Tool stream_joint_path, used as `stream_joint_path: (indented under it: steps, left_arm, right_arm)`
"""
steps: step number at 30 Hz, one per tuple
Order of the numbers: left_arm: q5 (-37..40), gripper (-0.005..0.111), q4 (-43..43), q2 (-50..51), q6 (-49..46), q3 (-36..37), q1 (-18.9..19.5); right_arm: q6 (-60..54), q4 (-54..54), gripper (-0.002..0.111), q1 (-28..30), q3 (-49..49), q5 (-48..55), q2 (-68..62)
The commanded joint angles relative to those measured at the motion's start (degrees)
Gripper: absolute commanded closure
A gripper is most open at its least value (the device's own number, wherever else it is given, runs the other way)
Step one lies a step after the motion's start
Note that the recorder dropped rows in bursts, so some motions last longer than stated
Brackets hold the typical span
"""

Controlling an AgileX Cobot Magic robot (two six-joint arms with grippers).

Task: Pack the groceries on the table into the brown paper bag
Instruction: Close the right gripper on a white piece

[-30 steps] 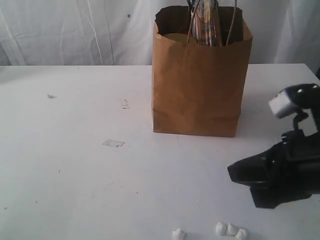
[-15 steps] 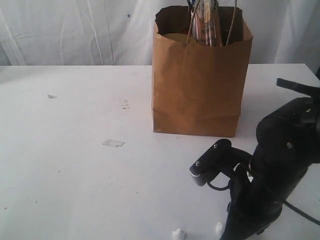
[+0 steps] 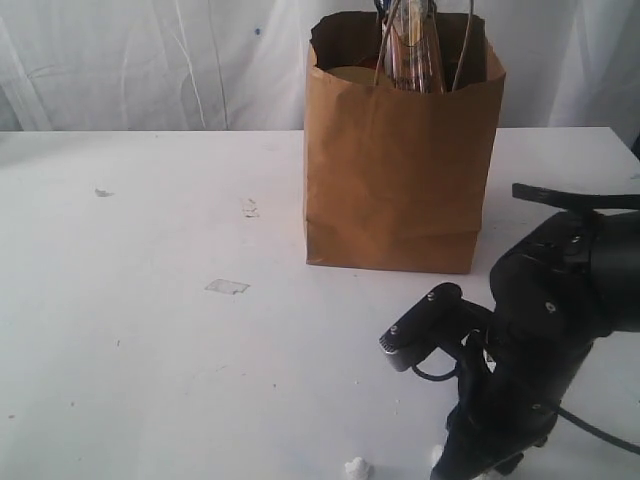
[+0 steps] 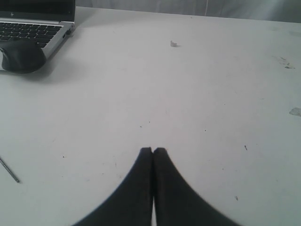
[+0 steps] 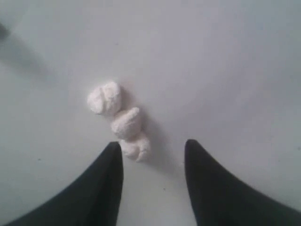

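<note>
- The right hand (image 5: 153,146) is swinging down toward the near edge of the white bench (image 3: 150,350). Its jaws are spreading partway and gripping nothing, just above three small white foam-like lumps (image 5: 124,123).
- The left hand (image 4: 153,151) is hovering closed and empty over bare bench.
- The tall brown paper bag (image 3: 400,180) is standing upright at the back with a long narrow packet (image 3: 410,50) poking out. White lumps are still showing outside it, so packing is not looking finished.

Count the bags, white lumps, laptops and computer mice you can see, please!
Brown paper bag: 1
White lumps: 4 (three clustered, one apart)
Laptop: 1
Mouse: 1
Total: 7
</note>
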State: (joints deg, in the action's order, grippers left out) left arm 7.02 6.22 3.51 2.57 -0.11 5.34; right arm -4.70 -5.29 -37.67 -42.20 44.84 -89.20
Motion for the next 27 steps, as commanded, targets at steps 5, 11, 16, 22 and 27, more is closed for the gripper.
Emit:
stream_joint_path:
  steps: [5, 11, 16, 22, 27]
  left_arm:
    - [0.2, 0.107, 0.3, -0.2, 0.0, 0.1, -0.3]
    - [0.2, 0.107, 0.3, -0.2, 0.0, 0.1, -0.3]
    - [0.2, 0.107, 0.3, -0.2, 0.0, 0.1, -0.3]
    - [0.2, 0.107, 0.3, -0.2, 0.0, 0.1, -0.3]
    - [0.2, 0.107, 0.3, -0.2, 0.0, 0.1, -0.3]
  right_arm:
    - [0.0, 4.2, 0.068, 0.7, -0.2, -0.5, -0.6]
    - [-0.5, 5.8, 0.068, 0.7, 1.7, -3.3, -2.8]
    - [0.0, 5.7, 0.068, 0.7, 1.7, -3.3, -2.9]
    - [0.0, 4.2, 0.070, 0.7, 1.7, -2.9, -3.7]
    - [0.1, 2.8, 0.099, 0.7, 1.4, -1.5, -2.3]
